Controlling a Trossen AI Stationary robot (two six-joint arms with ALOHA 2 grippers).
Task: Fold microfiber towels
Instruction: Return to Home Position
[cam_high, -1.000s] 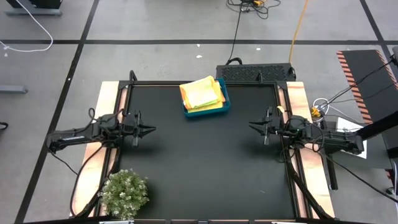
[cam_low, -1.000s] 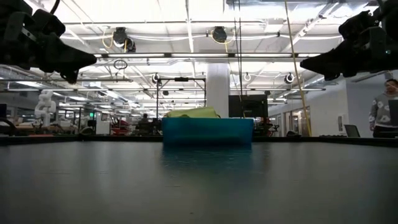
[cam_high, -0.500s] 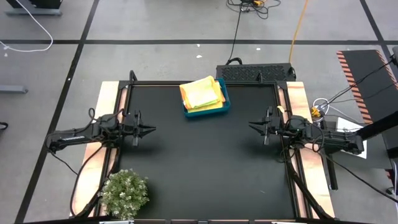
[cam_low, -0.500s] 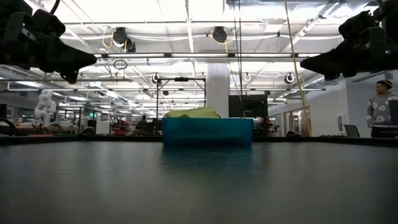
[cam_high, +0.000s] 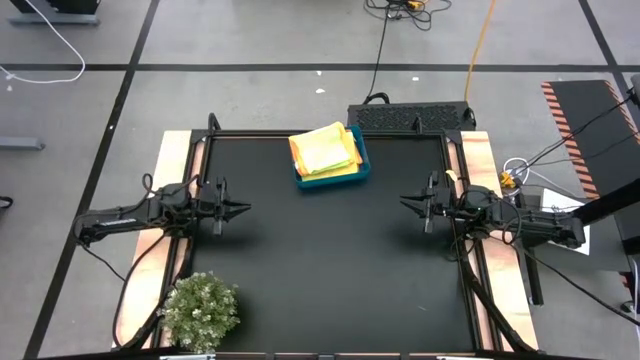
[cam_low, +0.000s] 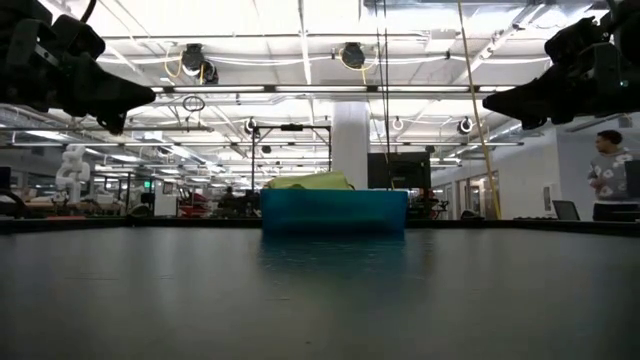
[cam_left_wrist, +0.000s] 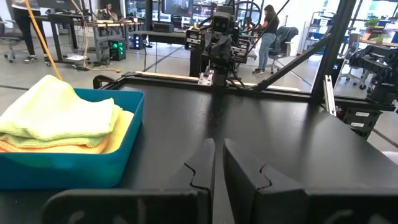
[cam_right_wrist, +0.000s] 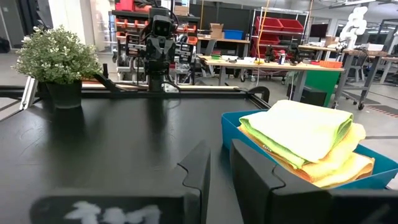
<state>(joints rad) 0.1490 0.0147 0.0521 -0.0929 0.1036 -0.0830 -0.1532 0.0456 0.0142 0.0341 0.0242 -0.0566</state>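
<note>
The microfiber towels (cam_high: 325, 150) lie folded in a stack inside a blue bin (cam_high: 362, 152) at the table's far middle, a lime green one on top of yellow and orange ones (cam_right_wrist: 305, 134). Their top shows above the bin wall (cam_low: 335, 212) in the low view. My left gripper (cam_high: 245, 209) hovers level at the table's left edge and points toward the centre. Only a thin slit (cam_left_wrist: 217, 168) separates its shut fingers. My right gripper (cam_high: 403, 201) hovers level at the right edge facing it, shut, with nothing between its fingers (cam_right_wrist: 221, 168).
A small bushy plant (cam_high: 200, 310) in a pot stands at the table's near left corner. The black table top (cam_high: 320, 260) stretches between the two arms. A person (cam_low: 610, 170) stands in the room beyond the table's right side.
</note>
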